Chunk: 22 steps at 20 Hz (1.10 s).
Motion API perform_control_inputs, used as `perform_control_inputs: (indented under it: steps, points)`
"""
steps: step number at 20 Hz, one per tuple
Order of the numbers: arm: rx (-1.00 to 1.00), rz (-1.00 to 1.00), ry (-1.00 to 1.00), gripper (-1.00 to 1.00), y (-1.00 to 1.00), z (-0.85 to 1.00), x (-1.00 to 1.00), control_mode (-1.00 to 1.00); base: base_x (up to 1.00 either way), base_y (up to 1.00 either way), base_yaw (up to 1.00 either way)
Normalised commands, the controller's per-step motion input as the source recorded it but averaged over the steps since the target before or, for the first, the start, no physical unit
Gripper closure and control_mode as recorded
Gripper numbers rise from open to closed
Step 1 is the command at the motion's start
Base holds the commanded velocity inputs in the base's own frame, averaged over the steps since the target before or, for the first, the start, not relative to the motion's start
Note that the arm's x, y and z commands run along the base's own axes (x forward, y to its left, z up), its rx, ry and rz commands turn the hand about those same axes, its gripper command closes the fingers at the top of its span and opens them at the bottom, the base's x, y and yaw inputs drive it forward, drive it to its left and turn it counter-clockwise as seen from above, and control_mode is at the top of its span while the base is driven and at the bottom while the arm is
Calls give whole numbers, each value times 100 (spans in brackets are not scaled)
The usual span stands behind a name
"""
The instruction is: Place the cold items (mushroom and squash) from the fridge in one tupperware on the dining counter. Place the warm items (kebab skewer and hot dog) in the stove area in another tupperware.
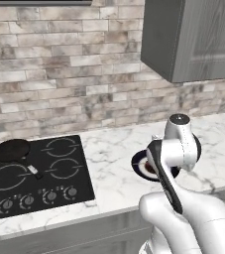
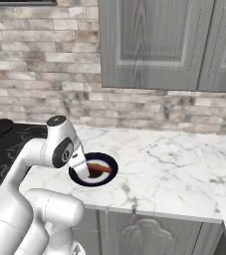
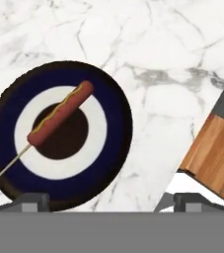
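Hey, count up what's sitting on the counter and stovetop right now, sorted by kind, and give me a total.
Plates: 1, dark blue and white plate
Food on a stick: 1, sausage with mustard lying on that plate
Pans: 1, black pan on the stovetop
Total: 3

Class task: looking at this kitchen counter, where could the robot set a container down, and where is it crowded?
Free: bare marble counter right of the plate, up to the brick wall. Also the strip between stove and plate. Crowded: the plate, holding the skewered sausage.
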Motion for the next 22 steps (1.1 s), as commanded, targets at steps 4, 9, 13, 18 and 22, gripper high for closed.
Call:
perform_control_inputs:
  steps: [4, 9, 13, 18, 22]
  points:
    - [6, 0, 0, -100, -12, -29, 50, -100, 0, 0, 0]
    - [2, 0, 4, -100, -2, -33, 49, -100, 0, 0, 0]
    - [0, 0, 6, -100, 0, -33, 47, -100, 0, 0, 0]
    - [0, 0, 4, -100, 0, -29, 49, -100, 0, 0, 0]
    - [0, 0, 2, -100, 0, -28, 48, -100, 0, 0, 0]
